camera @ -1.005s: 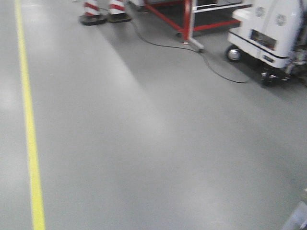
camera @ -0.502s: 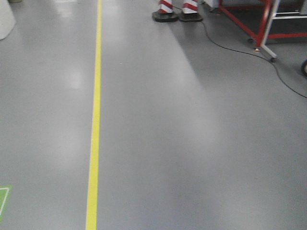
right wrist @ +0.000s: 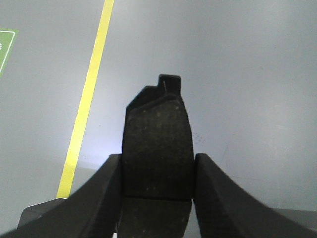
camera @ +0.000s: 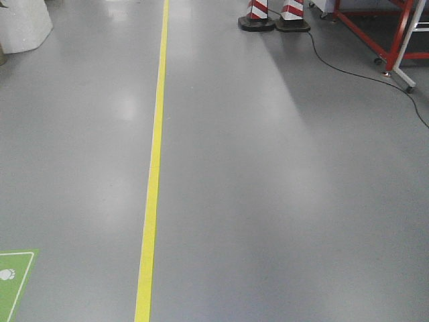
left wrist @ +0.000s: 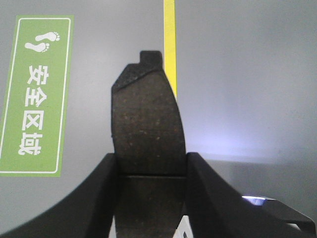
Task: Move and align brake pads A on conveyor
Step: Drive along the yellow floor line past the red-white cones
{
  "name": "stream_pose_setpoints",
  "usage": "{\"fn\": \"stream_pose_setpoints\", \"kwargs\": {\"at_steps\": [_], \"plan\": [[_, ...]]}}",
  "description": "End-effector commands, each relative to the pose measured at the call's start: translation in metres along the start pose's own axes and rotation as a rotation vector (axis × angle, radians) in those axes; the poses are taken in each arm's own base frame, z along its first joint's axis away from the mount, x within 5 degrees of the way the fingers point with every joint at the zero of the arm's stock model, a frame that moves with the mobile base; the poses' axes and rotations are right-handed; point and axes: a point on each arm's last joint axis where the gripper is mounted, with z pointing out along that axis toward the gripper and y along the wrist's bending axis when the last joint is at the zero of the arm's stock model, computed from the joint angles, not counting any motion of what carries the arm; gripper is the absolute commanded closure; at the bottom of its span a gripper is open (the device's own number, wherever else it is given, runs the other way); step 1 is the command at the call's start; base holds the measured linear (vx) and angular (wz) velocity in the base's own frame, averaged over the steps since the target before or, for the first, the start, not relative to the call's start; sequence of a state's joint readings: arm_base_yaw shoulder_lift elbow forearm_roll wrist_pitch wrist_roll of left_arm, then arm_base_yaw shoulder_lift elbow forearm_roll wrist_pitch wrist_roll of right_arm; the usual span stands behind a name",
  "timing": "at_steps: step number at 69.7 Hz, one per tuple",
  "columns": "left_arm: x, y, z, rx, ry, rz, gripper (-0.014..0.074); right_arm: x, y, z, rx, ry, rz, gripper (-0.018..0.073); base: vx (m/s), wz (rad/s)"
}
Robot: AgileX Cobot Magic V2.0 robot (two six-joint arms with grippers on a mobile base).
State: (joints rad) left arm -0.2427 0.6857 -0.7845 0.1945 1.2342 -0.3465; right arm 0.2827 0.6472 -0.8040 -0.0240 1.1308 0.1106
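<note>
In the left wrist view a dark grey curved brake pad [left wrist: 147, 124] with a groove across its middle sticks out from my left gripper [left wrist: 151, 163], whose black fingers [left wrist: 101, 193] are shut on its two edges. In the right wrist view a second brake pad [right wrist: 157, 144] is clamped the same way in my right gripper [right wrist: 158, 166], shut on it, with its notched end pointing away. Both pads hang above the grey floor. The conveyor is out of view. Neither gripper shows in the front view.
A yellow floor line [camera: 153, 181] runs up the grey floor. A green floor sign [left wrist: 34, 94] lies left of it. Red-and-white striped posts [camera: 273, 15], a red frame [camera: 395, 37] and a black cable [camera: 362, 74] stand at the far right.
The front view has swung left: the yellow line moved from the left edge toward the middle, the white machine left the frame, and the green sign came into view.
</note>
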Motion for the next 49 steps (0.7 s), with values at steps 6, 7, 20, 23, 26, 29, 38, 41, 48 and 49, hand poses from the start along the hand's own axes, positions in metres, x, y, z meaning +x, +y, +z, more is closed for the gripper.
{"fn": "stream_pose_setpoints", "kwargs": {"at_steps": [6, 7, 20, 23, 26, 29, 38, 41, 48, 49], "plan": [[-0.0091, -0.0004, -0.0063, 0.010, -0.070, -0.003, 0.0603, -0.0102, 0.0000, -0.0068, 0.001, -0.089, -0.011, 0.0567, 0.04, 0.12], [-0.0091, -0.0004, -0.0063, 0.010, -0.070, -0.003, 0.0603, -0.0102, 0.0000, -0.0068, 0.001, -0.089, -0.011, 0.0567, 0.06, 0.13], [-0.0091, -0.0004, -0.0063, 0.010, -0.069, -0.003, 0.0603, -0.0102, 0.0000, -0.0068, 0.001, -0.089, -0.011, 0.0567, 0.08, 0.14], [-0.0091, -0.0004, -0.0063, 0.010, -0.069, -0.003, 0.0603, -0.0102, 0.0000, -0.0068, 0.001, -0.089, -0.011, 0.0567, 0.12, 0.14], [-0.0091, -0.0004, -0.0063, 0.010, -0.069, -0.003, 0.0603, -0.0102, 0.0000, -0.0068, 0.001, -0.089, -0.011, 0.0567, 0.14, 0.16], [-0.0091, -0.0004, -0.0063, 0.010, -0.069, -0.003, 0.0603, -0.0102, 0.0000, -0.0068, 0.001, -0.089, -0.011, 0.0567, 0.15, 0.16], [-0.0088, -0.0003, -0.0063, 0.009, -0.066, -0.004, 0.0603, -0.0102, 0.0000, -0.0068, 0.001, -0.089, -0.011, 0.0567, 0.20, 0.16], [-0.0086, -0.0002, -0.0063, 0.008, -0.064, -0.004, 0.0603, -0.0102, 0.0000, -0.0068, 0.001, -0.089, -0.011, 0.0567, 0.25, 0.13], [-0.0079, 0.0000, -0.0062, 0.005, -0.057, -0.004, 0.0603, -0.0102, 0.0000, -0.0068, 0.001, -0.089, -0.011, 0.0567, 0.29, 0.08], [-0.0079, 0.0000, -0.0062, 0.005, -0.056, -0.004, 0.0603, -0.0102, 0.0000, -0.0068, 0.001, -0.089, -0.011, 0.0567, 0.32, 0.06]]}}
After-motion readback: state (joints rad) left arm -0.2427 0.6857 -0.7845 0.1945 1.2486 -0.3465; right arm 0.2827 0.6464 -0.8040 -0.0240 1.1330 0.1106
